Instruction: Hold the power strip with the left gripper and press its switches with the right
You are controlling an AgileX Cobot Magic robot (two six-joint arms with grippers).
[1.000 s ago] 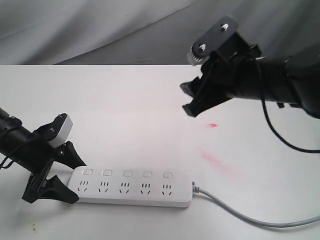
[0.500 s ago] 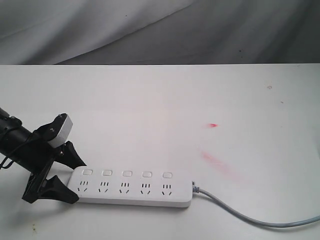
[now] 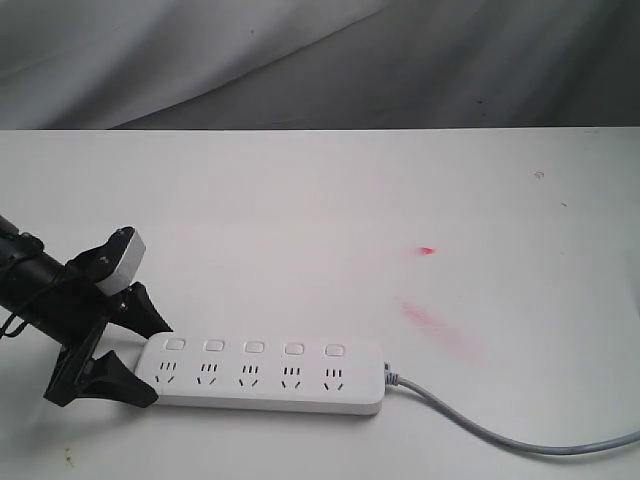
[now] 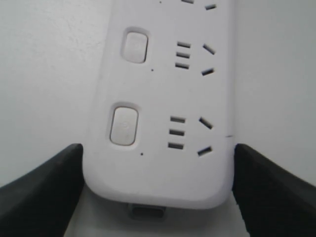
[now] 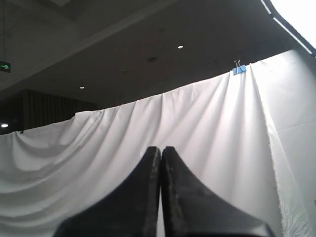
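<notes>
Left gripper (image 3: pixel 155 360) clamped on the end of a power strip (image 3: pixel 262 375) near the front edge of a white table (image 3: pixel 300 200).

We saw the strip lying lengthwise along the table's front edge, nearer the front left corner. Its five switches (image 3: pixel 254 347) ran in a row on the side facing the far edge, and its grey cord (image 3: pixel 480 432) trailed towards the right edge. The left gripper's two black fingers pressed against both long sides at the strip's left end. The right gripper (image 5: pixel 161 150) was closed and empty, aimed at a hanging white cloth (image 5: pixel 197 123). It was absent from the wide view, so we could not tell how far it stood from the switches.
</notes>
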